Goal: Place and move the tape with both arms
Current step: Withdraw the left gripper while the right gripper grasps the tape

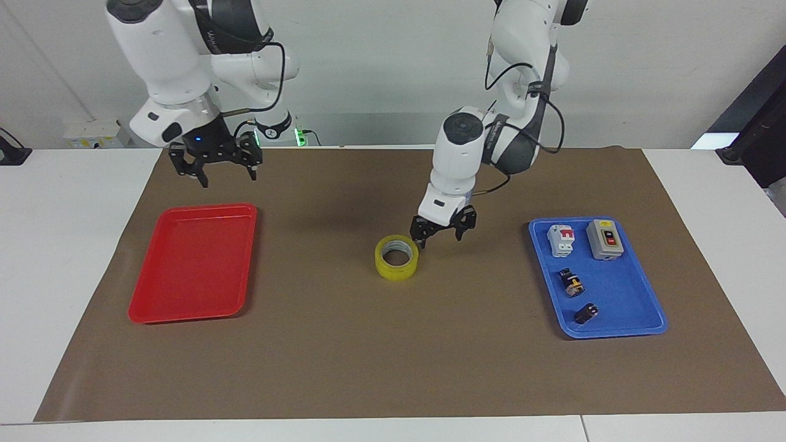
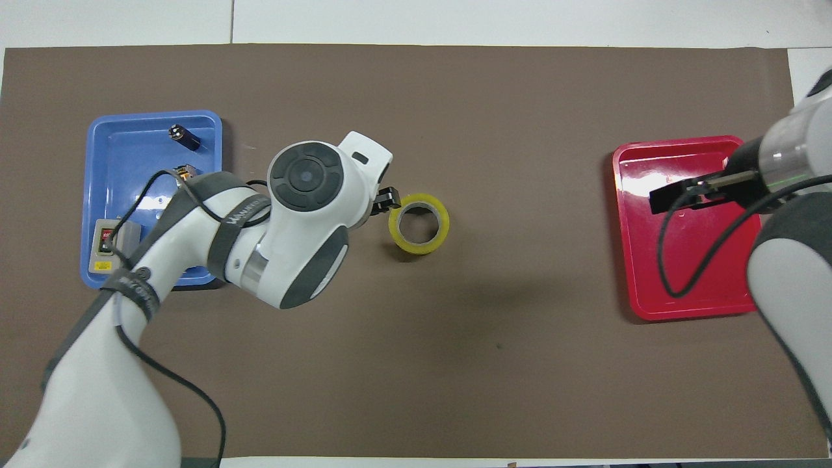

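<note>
The tape (image 1: 396, 256) (image 2: 418, 223) lay flat on its side on the brown mat (image 1: 344, 368) (image 2: 455, 364) that covered the middle of the desk (image 1: 61, 245), roughly midway between the two trays, with its white core facing up and nothing touching it. The left claw (image 1: 441, 231) hung in the air just beside the roll, toward the left arm's end of the desk, its two fingers spread apart and holding nothing; in the overhead view only a dark fingertip (image 2: 387, 199) showed past the arm's white wrist, close to the rim of the roll. The right claw (image 1: 214, 164) was raised high over the red tray's end of the mat, its fingers likewise wide apart and empty. From overhead its dark body (image 2: 676, 194) lay across the red tray, which had nothing in it. The blue tray (image 1: 608, 294) (image 2: 130, 143) sat toward the left arm's end of the desk and carried a grey switch box (image 1: 605, 239) with a red button, a white and red circuit breaker (image 1: 560, 240) beside it, and two small black parts (image 1: 571, 282) (image 1: 586, 314) farther from the robots. In the overhead view the left arm covered much of that tray, so that the breaker was hidden there and the switch box (image 2: 107, 250) only partly showed.
</note>
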Available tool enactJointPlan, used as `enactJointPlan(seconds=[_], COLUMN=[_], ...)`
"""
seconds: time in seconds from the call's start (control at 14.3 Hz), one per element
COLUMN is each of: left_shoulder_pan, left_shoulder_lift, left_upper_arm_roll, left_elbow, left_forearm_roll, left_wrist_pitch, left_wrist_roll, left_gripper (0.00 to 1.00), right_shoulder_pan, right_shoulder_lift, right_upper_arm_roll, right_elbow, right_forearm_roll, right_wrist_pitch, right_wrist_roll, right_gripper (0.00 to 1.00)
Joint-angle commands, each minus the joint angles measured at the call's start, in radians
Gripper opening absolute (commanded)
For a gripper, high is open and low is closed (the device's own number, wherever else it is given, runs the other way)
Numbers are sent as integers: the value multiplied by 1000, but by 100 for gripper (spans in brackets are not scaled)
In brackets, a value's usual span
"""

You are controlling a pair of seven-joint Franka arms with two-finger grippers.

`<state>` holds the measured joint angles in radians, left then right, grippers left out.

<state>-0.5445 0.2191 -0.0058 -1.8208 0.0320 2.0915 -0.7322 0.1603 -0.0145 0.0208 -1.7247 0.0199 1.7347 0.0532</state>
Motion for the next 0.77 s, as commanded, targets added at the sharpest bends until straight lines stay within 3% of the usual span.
enactJointPlan(seconds=[0.0, 0.21, 0.42, 0.7], left_shoulder_pan=[119, 245, 372, 483], left_shoulder_lift=[-105, -185, -233, -202], left_upper_arm_roll=[-5, -5, 1, 3], left_elbow=[-57, -57, -35, 150], left_forearm_roll=[22, 23, 13, -30], left_wrist_pitch=[-41, -126, -186, -367], left_wrist_roll=[135, 267, 480, 612], left_gripper=[100, 100, 100, 100], right_shoulder_pan=[125, 246, 323, 354], right_shoulder_lift=[132, 244, 350, 427], right_upper_arm_roll=[-1, -1, -2, -1], right_elbow=[17, 19, 20, -39], right_forearm_roll=[8, 8, 3, -2], right_wrist_pitch=[139, 323, 423, 531], right_wrist_roll=[172, 368, 393, 436], right_gripper=[100, 100, 100, 100])
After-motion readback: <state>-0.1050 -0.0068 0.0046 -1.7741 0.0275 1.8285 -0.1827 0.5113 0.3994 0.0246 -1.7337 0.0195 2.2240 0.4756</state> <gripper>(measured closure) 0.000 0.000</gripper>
